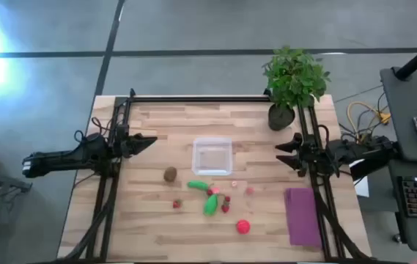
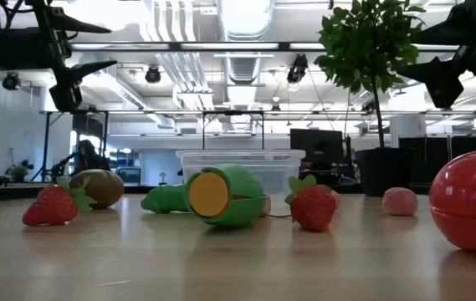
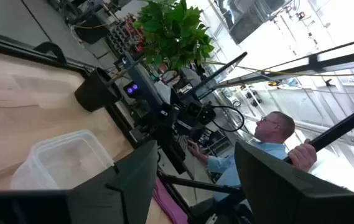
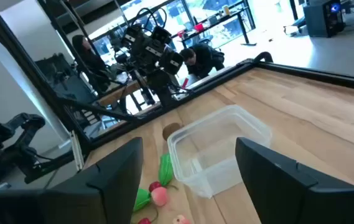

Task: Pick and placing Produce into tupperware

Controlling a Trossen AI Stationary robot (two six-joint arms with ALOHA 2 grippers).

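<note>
The clear square tupperware [image 1: 212, 155] stands on its base at the table's middle, with nothing in it that I can see. Toward the near edge lie the brown kiwi [image 1: 170, 174], two green oblong pieces [image 1: 198, 185] [image 1: 210, 204], small red berries [image 1: 176, 204] [image 1: 226, 207], a pink berry [image 1: 249, 191] and a red-pink ball [image 1: 243, 226]. My left gripper [image 1: 149, 141] hovers open at the table's left side, above the surface. My right gripper [image 1: 284, 152] hovers open at the right side. In the right wrist view the tupperware [image 4: 217, 148] sits beyond the open fingers.
A potted leafy plant [image 1: 293, 81] stands at the far right corner. A flat purple cloth [image 1: 303, 215] lies at the near right. Black rails [image 1: 109, 183] run along both table sides. People show in the room beyond, one [image 3: 270, 143] in the left wrist view.
</note>
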